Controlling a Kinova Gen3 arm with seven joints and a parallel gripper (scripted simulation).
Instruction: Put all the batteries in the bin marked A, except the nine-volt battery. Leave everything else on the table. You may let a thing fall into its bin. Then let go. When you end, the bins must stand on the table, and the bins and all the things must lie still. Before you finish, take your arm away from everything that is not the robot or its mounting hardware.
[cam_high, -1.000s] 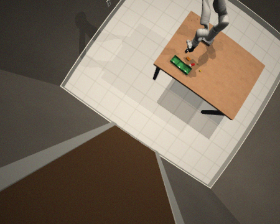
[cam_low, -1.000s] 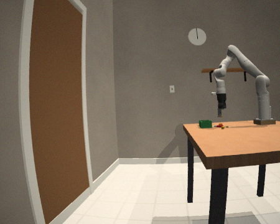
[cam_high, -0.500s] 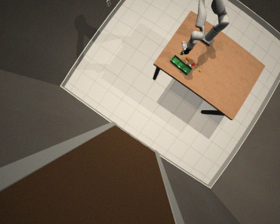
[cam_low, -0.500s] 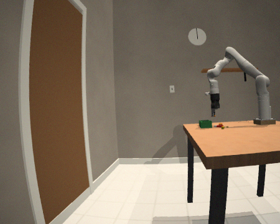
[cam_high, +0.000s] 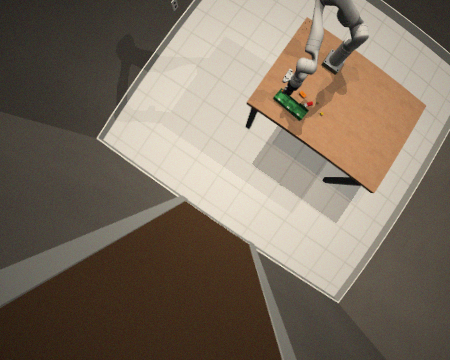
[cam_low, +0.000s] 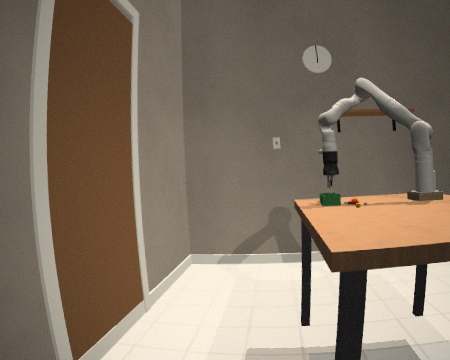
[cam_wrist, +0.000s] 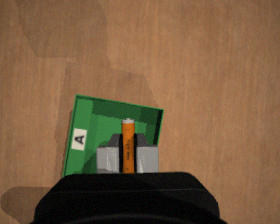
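An orange battery (cam_wrist: 128, 145) is clamped in the gripper (cam_wrist: 128, 159) at lower centre, apparently above green bin A (cam_wrist: 87, 125).
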